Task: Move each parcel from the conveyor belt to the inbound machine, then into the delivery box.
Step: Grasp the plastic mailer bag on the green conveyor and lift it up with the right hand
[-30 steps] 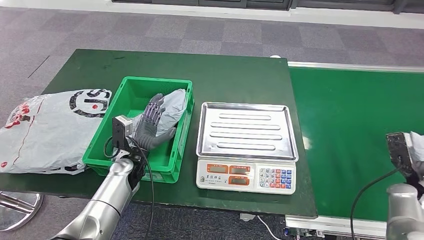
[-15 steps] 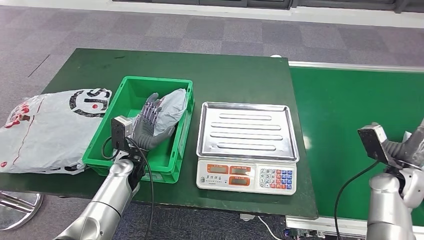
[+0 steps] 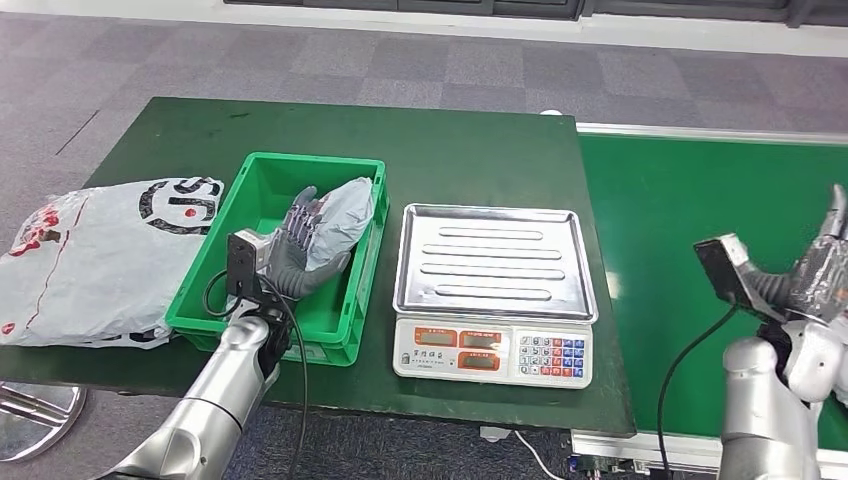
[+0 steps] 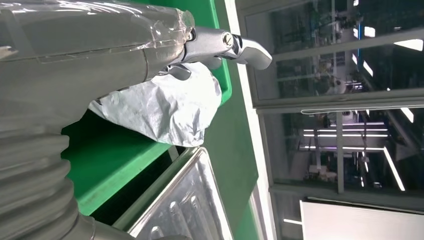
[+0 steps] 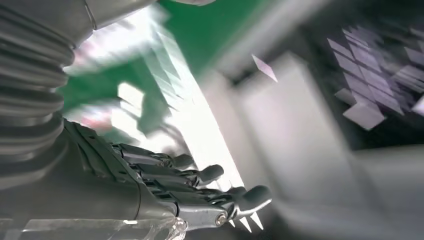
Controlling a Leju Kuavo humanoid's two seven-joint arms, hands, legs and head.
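Observation:
A grey plastic parcel (image 3: 348, 212) lies in the far right corner of the green delivery crate (image 3: 310, 161). My left hand (image 3: 298, 240) is inside the crate with its fingers spread flat against the parcel's near side, gripping nothing. In the left wrist view the fingers stick out straight over the crumpled parcel (image 4: 167, 107), beside the crate wall (image 4: 107, 160). My right hand (image 3: 826, 262) is raised over the green conveyor belt (image 3: 690, 220) at the right edge, fingers extended and empty. The right wrist view is blurred, and its fingers (image 5: 200, 175) are apart.
The weighing scale with a steel tray (image 3: 490, 262) stands between crate and belt, and its tray edge (image 4: 180, 205) is close to the crate. A large white printed bag (image 3: 90, 260) lies left of the crate, overhanging the dark green table (image 3: 450, 150).
My right arm has lifted from the lower right corner and swung up over the belt, hand opening upward. The left hand has hardly moved in the crate.

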